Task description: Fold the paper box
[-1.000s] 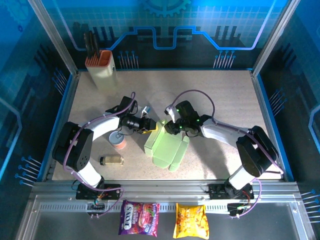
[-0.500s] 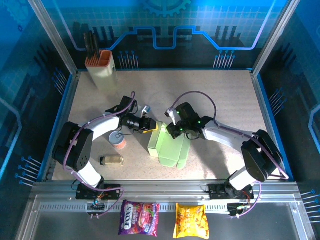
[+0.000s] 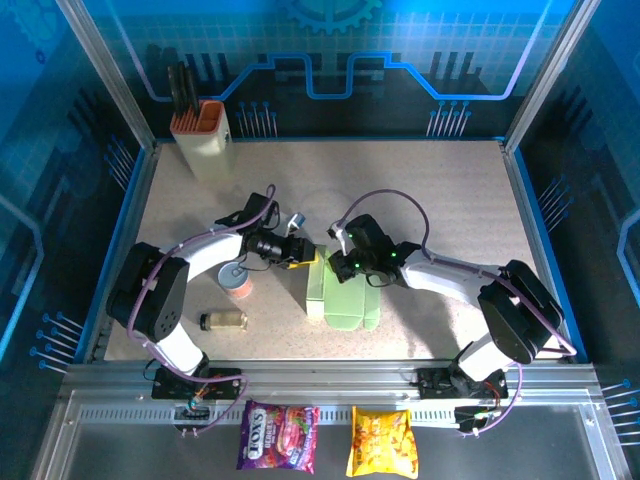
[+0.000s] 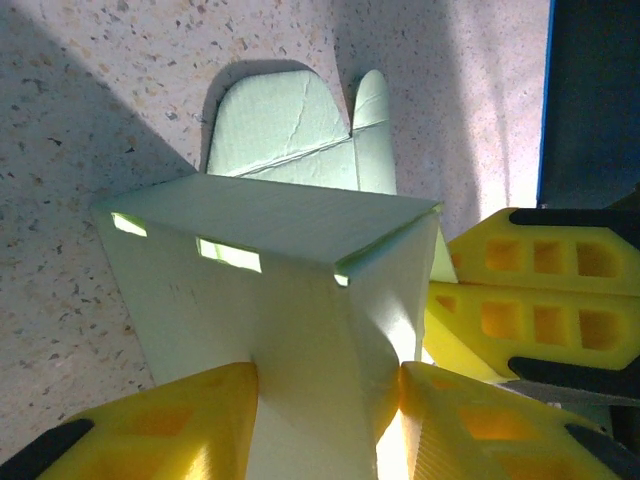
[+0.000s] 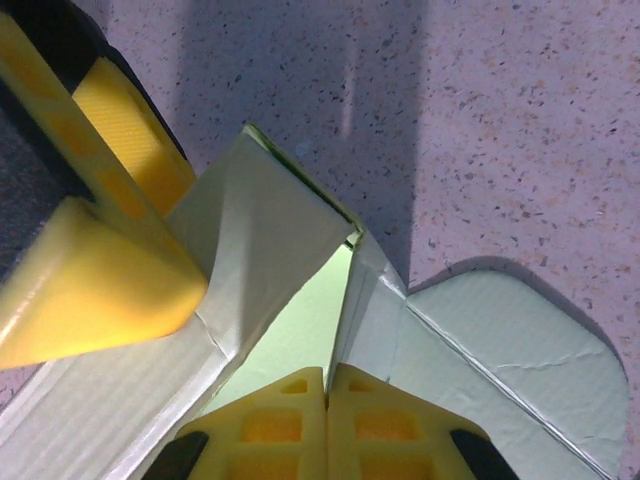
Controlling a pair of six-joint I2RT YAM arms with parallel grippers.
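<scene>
Broadly, the speckled desk is the work surface. The action sits a little forward of its centre, where both arms can meet it.

- Left arm and right arm reach inward from opposite sides and converge on one object. I read that as deliberate: thin card needs an anchor on one side while the other side is worked.
- Paper box: pale mint card standing on the desk between the arms, partly formed. The walls are up and creased, the slots show light through them, and the top is not closed. A rounded flap lies flat on the desk beyond it, not yet tucked.
- Cream holder stands at the far left corner, well apart and clear of the work.
- Tin and small jar sit left of the box, near the left arm but not touching the card.
- Left fingers: they straddle a corner of the box and press on both faces, so they are gripping it. You appear to be bracing the shape there.
- Right fingers: the tips are pinched fully together, with the edge of a box wall running into the seam. They look clamped on that thin wall, probably to steer it along its crease.

Watch the pinch, since card this thin may buckle rather than hinge.
</scene>
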